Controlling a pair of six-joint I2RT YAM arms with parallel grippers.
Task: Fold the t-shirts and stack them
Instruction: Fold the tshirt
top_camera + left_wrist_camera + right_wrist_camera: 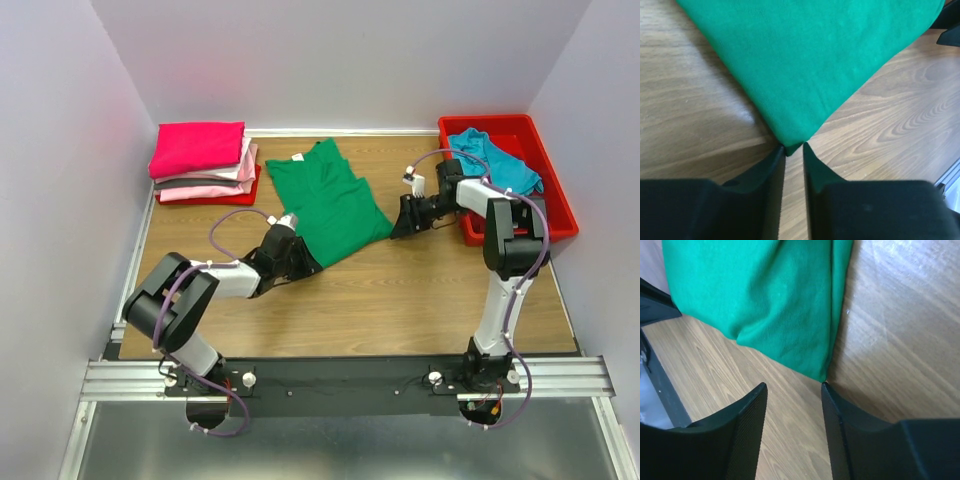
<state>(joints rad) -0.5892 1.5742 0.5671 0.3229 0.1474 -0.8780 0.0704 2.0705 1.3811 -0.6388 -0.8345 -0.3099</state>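
Tools first: your left tool (794, 146) shows only a slim gap, with a corner of the green t-shirt (805, 65) touching its tips. Your right tool (793, 385) is spread wide, another corner just ahead of it. Both arms reach low over the tabletop (400, 300), where the shirt lies mid-board. Its neck tag (297, 157) is too small to read.

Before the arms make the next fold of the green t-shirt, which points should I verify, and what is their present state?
1. Left gripper holds a corner of the green t-shirt: cannot tell. The corner sits at the fingertips, jaws narrowly apart.
2. Right gripper holds the other corner: not ok. The jaws are open and the corner lies just ahead of them.
3. Sleeves folded in: ok.
4. Top of the folded stack is free: ok.
5. Teal t-shirt is out of the way in the red bin: ok.
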